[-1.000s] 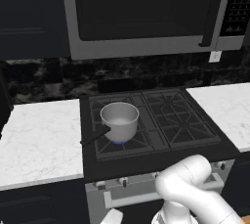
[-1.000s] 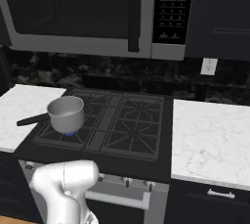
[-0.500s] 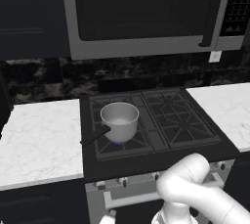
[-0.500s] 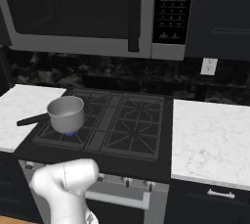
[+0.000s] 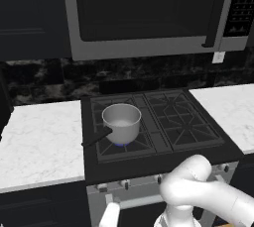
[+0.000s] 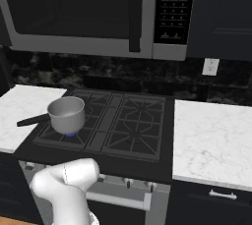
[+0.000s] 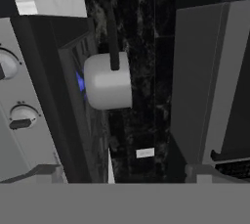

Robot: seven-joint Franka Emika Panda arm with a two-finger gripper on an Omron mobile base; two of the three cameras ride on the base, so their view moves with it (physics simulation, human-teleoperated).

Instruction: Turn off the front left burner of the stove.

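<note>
Holds the claw [image 7: 122,175] released, tips wide apart with nothing between them, low in front of the stove [image 5: 163,122] and rolled on its side, so that the steel front panel stands upright at the left of the hand view. Faces two small silver knobs [image 7: 22,120] on that panel, near the claw but apart from it; touches neither. Cannot tell from here which knob governs which burner. Beyond the panel, finds the front left burner [image 5: 121,144] under a small steel pot [image 5: 121,122], whose dark handle points out toward the left table [image 5: 39,141]. Shows a blue flame [image 6: 71,134] at the foot of the pot, seen also in the hand view beside the pot's base, so judges the burner lit and the task's goal not reached. Sees no flame on the other three burners, bare under their grates. Above, passes the dark microwave [image 5: 149,18], no part of the job. Counts as done only the approach to the front panel. Leaves the rest: picking the right knob, closing the claw on it, and turning it until the flame dies.
</note>
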